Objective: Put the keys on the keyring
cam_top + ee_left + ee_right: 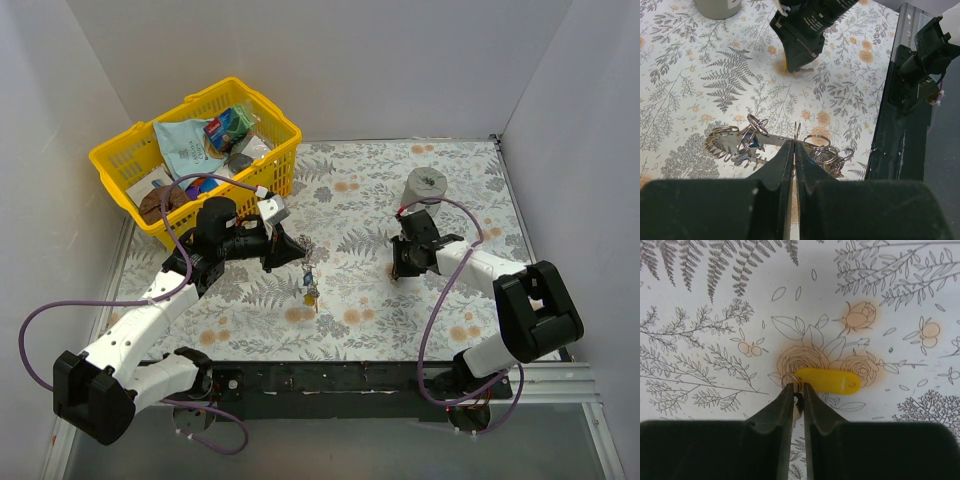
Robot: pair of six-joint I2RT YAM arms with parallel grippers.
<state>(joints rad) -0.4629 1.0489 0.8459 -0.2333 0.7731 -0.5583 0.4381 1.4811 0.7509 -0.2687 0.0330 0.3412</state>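
My left gripper [290, 250] [794, 145] is shut on a thin wire loop of the keyring [735, 145], a silver jagged-rimmed ring with several small split rings [817, 142] and a blue-headed key bunched on it. The bunch shows in the top view [310, 284] just right of the left fingers. My right gripper [401, 268] [796, 387] is shut on a small pale key [798, 410] whose split ring [791, 379] carries a yellow plastic tag [827, 380] lying on the floral cloth. The right gripper also shows in the left wrist view [799, 52].
A yellow basket [120, 160] full of packets stands at the back left. A grey cylindrical roll [428, 185] [717, 7] stands behind the right gripper. A black rail [900, 125] runs along the near edge. White walls enclose the table.
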